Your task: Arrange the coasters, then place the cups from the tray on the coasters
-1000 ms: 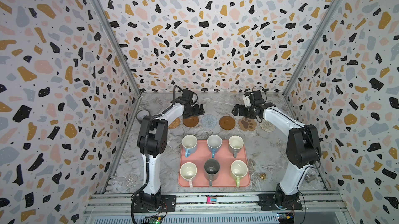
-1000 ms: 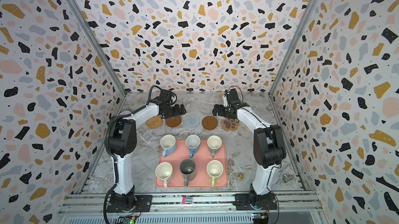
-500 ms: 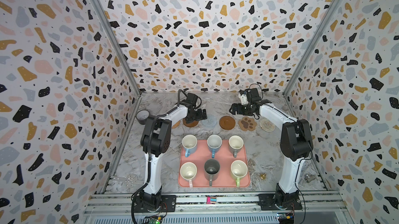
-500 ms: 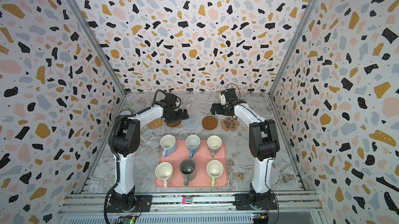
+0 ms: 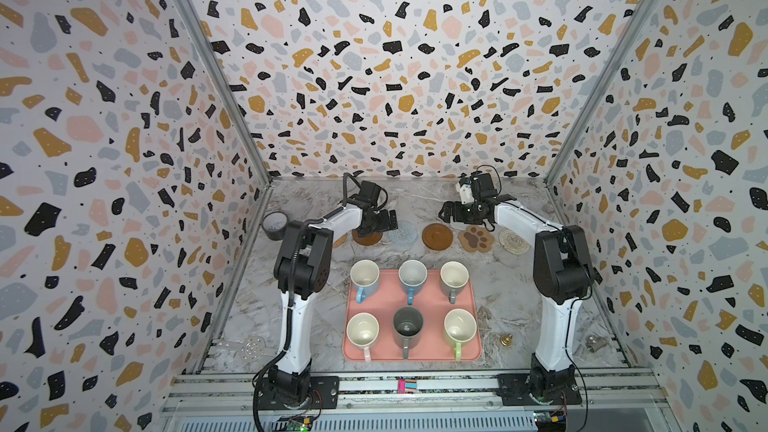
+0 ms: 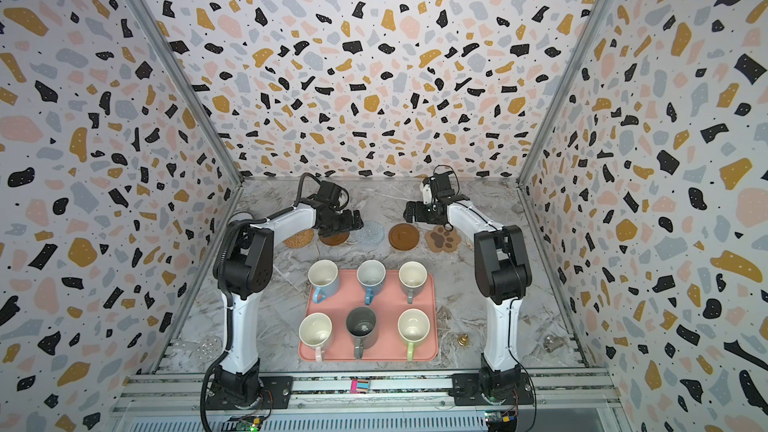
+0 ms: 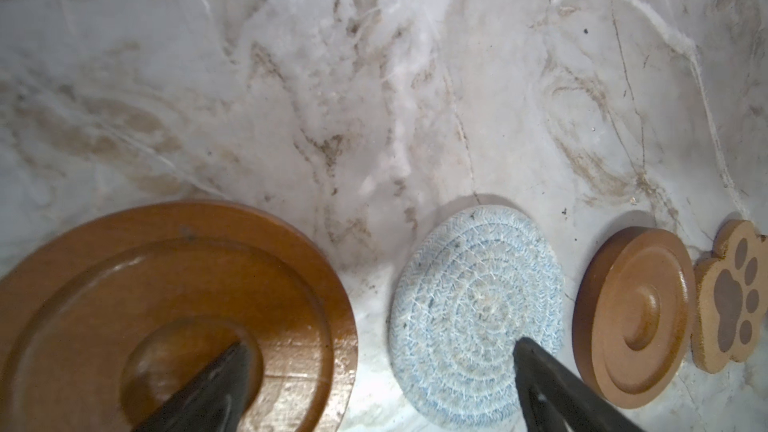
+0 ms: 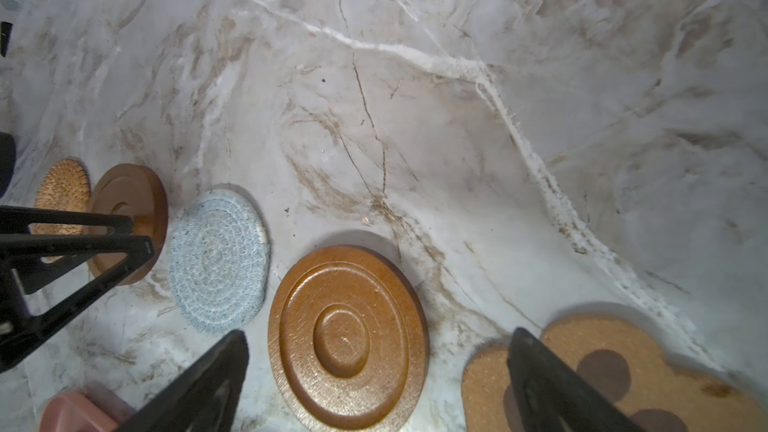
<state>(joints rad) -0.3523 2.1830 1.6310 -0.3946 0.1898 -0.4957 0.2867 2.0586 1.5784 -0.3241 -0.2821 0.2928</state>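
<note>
Nearest, six mugs [image 5: 409, 321] are seen on the salmon-pink tray [image 5: 432, 305]. Farther back, six coasters [image 5: 437, 236] are laid in a row on the surface. Above them the left tool [image 5: 384, 220] and right tool [image 5: 451, 211] are held spread, empty. Arranging is judged done; next a mug must be grasped.

Hidden and cut-off pieces

In a top view the left arm [image 5: 332, 220] hides most of the rattan coaster [image 5: 340, 239] and part of a brown disc [image 5: 368, 239]. The right wrist view's edge cuts off the paw coaster [image 8: 665, 351] and the tray [image 8: 77, 412]. A small brass thing [image 5: 505, 339] on the table [image 5: 415, 205] is too small to identify.
</note>
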